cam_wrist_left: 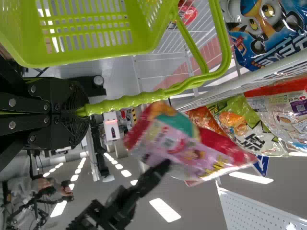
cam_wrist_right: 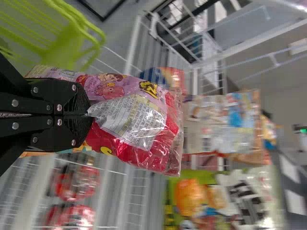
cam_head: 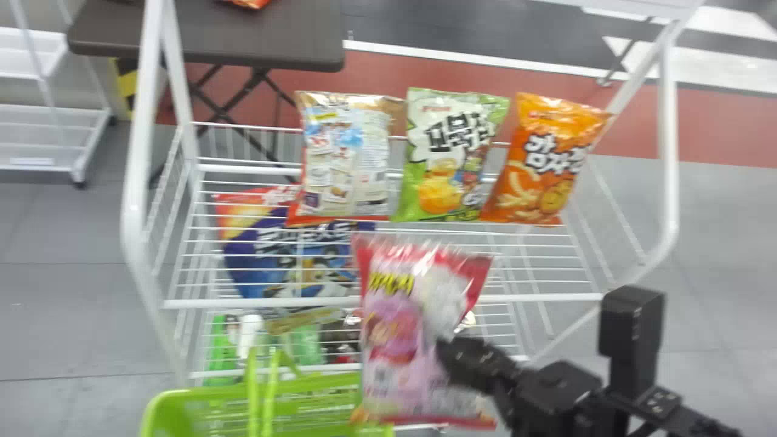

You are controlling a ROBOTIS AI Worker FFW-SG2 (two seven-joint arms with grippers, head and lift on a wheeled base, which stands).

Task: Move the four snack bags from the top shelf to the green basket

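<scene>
My right gripper holds a pink snack bag upright in front of the rack, beside the green basket. In the right wrist view my right gripper is shut on the middle of that pink bag. A beige bag, a green bag and an orange bag stand in a row on the top shelf. My left gripper is shut on the handle of the green basket, which hangs at the rack's front left.
A blue and red bag lies on the shelf below, with more goods under it. White rack posts rise on both sides. A dark table stands behind at the left.
</scene>
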